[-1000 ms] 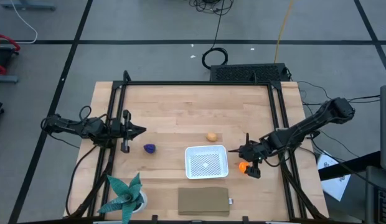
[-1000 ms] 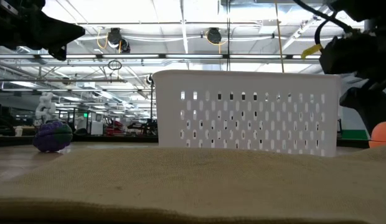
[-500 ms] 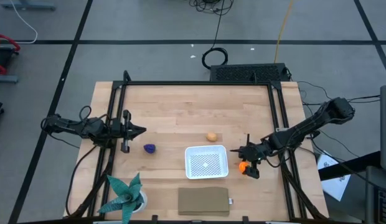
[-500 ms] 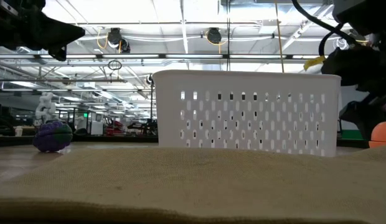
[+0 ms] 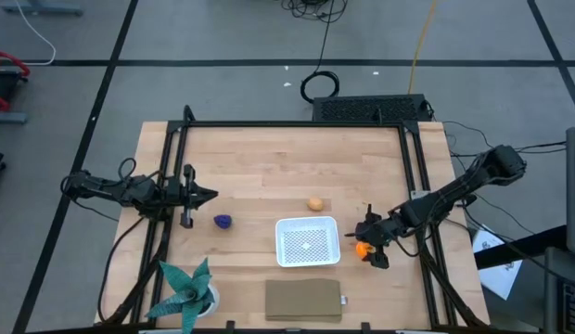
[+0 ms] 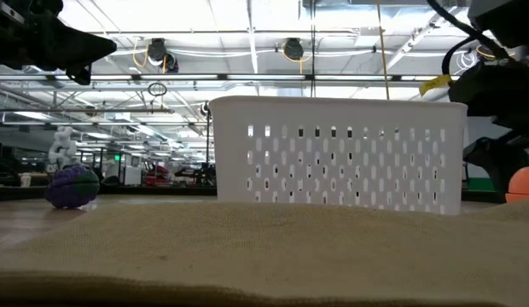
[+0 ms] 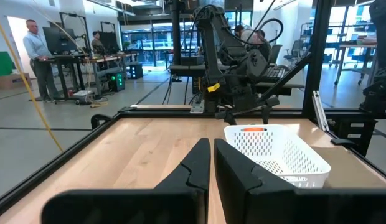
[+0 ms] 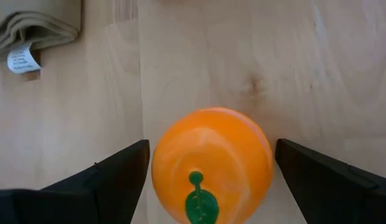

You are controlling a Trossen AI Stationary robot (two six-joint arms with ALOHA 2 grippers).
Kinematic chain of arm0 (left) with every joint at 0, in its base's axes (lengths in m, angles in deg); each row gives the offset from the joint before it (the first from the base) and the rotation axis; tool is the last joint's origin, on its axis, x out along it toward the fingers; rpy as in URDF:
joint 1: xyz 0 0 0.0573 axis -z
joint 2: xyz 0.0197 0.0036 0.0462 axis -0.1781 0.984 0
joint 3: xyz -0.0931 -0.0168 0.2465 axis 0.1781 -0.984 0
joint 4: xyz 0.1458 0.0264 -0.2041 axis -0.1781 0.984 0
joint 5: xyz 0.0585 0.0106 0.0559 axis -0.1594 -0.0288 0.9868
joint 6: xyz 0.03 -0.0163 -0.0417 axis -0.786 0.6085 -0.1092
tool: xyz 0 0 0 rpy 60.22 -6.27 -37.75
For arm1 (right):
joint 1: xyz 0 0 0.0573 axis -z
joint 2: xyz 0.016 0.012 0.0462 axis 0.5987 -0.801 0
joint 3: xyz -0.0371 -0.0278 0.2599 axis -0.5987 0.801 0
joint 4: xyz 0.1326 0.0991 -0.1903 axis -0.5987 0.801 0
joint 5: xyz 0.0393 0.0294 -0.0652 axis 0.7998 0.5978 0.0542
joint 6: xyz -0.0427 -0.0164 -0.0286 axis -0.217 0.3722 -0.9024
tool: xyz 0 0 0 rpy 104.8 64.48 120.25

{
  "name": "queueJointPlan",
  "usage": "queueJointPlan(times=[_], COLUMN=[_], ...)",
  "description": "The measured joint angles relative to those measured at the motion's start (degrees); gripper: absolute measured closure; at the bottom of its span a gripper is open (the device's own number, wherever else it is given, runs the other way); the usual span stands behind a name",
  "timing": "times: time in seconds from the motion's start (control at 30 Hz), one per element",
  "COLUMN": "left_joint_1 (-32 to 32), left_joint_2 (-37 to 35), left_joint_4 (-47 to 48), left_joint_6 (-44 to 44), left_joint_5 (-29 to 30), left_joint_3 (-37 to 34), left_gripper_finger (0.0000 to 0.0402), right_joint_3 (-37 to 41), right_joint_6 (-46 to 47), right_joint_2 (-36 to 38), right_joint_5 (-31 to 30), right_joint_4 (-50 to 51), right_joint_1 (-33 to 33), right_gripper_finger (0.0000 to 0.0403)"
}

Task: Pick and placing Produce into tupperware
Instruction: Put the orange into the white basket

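Right gripper (image 5: 365,249) is down on the wooden counter (image 5: 269,167), jaws spread wide w/ the bright orange round toy fruit (image 8: 211,164) btwn them, not clenched. It's just beside the white mesh-bottom squarish tupperware (image 5: 307,241). Left gripper (image 5: 207,195) waits at the counter's left edge, jaws closed, holding nothing.

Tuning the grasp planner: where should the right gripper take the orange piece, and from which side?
Take the orange piece across its round middle, from straight above. It sits alone on the table beside the white container, and the right gripper already has an open finger on each side of it.

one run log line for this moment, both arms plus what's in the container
right gripper: open, fingers either side of orange piece on table | left gripper: shut, idle at left edge | tupperware: empty
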Motion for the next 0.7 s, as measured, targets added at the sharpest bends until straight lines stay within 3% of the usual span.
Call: queueJointPlan(times=[0.37,0.7], left_joint_1=[0.02,0.01], left_joint_2=[-0.01,0.0], left_joint_4=[-0.01,0.06], left_joint_6=[-0.01,0.7], left_joint_5=[0.01,0.01], left_joint_3=[0.0,0.0], left_gripper_finger=[0.0376,0.0376], right_joint_3=[0.17,0.24], right_joint_6=[-7.55,-8.15], right_joint_2=[-0.46,-0.46], right_joint_5=[-5.28,-6.95], right_joint_4=[-0.63,-0.94], right_joint_1=[-3.51,-3.85], right_gripper_finger=[0.0066,0.0153])
